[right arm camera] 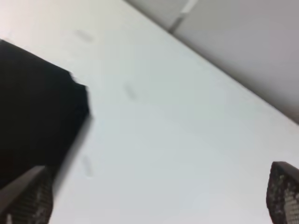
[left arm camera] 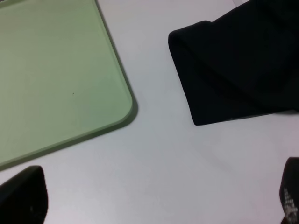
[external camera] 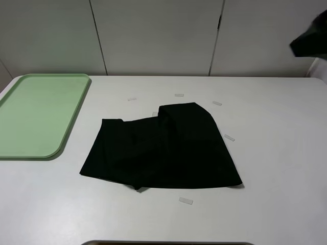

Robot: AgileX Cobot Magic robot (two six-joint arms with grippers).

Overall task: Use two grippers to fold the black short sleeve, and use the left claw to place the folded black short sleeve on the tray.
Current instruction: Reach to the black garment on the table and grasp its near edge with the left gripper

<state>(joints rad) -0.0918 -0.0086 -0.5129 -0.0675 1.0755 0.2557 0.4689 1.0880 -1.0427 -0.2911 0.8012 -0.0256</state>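
Nearest the lens in each wrist view stand the fingertips: the left gripper [left arm camera: 156, 198] has its jaws spread wide with only bare bench [external camera: 276, 168] between them, and the right gripper [right arm camera: 154, 198] likewise stands open and empty. Neither touches the cloth. The right arm [external camera: 309, 37] shows only as a dark shape at the far right edge of the high view. The black short sleeve [external camera: 163, 153] lies mid-bench, well apart from the tray [external camera: 36, 115] on the left, which carries nothing. Assessment: folding is part done, the garment being a rough trapezoid with one layer lapped over its right half; a further fold appears due before transfer. That calls for both jaws to descend onto the hems and pinch thin fabric cleanly. Cloth is matte, limp and unprinted. Tray is smooth pale-green plastic, round-cornered and low-rimmed. Small pale tape strips [external camera: 185, 200] ring the garment
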